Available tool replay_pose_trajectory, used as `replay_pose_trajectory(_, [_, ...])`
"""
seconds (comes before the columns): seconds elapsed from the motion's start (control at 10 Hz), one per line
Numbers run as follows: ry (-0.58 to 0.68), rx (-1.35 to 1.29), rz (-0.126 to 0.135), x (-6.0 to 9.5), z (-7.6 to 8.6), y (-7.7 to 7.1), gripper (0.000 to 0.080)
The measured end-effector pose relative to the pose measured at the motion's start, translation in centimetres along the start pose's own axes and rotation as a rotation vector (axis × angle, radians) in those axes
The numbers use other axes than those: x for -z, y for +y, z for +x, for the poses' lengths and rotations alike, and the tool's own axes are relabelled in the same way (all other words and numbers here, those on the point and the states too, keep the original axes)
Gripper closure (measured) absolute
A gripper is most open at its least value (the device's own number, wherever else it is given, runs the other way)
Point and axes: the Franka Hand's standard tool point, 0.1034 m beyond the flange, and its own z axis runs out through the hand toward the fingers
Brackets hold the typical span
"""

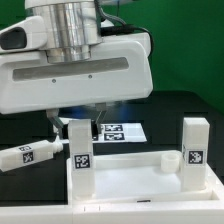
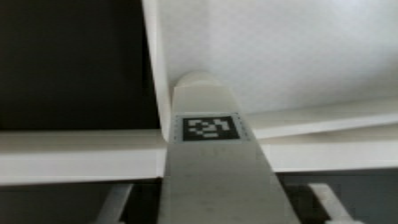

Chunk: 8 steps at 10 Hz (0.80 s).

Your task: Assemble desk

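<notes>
Exterior view: my tool (image 1: 77,125) pinches a desk leg (image 1: 79,152) standing upright, long axis vertical, at nine o'clock on the tabletop panel (image 1: 130,181).

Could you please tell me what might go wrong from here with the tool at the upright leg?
1. The tool pinches the upright leg on the corner of the tabletop; an off-centre squeeze could tilt that leg.
2. A loose leg lies close by at the exterior view's left; the arm might knock it.
</notes>
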Motion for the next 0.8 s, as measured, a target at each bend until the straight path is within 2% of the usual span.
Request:
replay_pose_trajectory(0.2, [0.01,-0.347,-0.009,0.25,0.19,-0.16,0.0515])
replay_pose_trajectory(0.4, [0.015,-0.684,-0.004,-0.01,0.27,0.04,0.0515])
replay_pose_trajectory(0.8, [0.013,-0.9,0.007,-0.06,0.26,0.15,0.0515])
